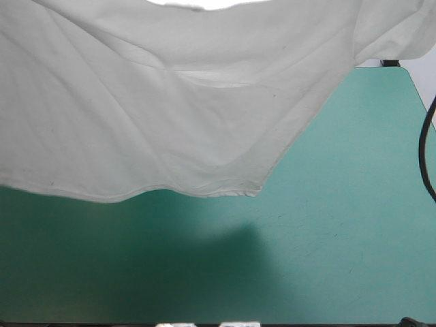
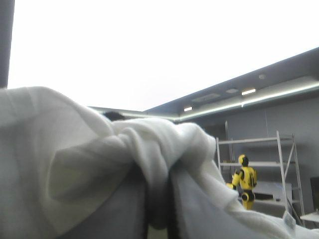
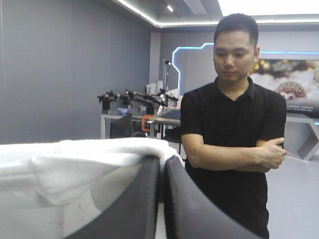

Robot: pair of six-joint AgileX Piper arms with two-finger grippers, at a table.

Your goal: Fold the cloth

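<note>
The white T-shirt (image 1: 170,102) is lifted off the table and hangs as a wide sheet across the upper part of the high view, its hem (image 1: 204,191) sagging above the teal-green cover. Neither gripper shows in the high view; both are out of its frame. In the left wrist view, my left gripper (image 2: 160,199) is shut on a bunched fold of the T-shirt (image 2: 75,164), which drapes over both fingers. In the right wrist view, my right gripper (image 3: 162,167) is shut on the T-shirt (image 3: 75,159). The black fingers (image 3: 134,209) meet in an arch, with cloth pulled over the tip and hanging to one side.
Beneath the hanging shirt lies the bare teal-green cover (image 1: 327,225), with the shirt's shadow (image 1: 204,266) toward the near edge. The table's right edge (image 1: 417,85) shows past the cloth. The right wrist view looks about level into the room; the left is tipped up toward the ceiling.
</note>
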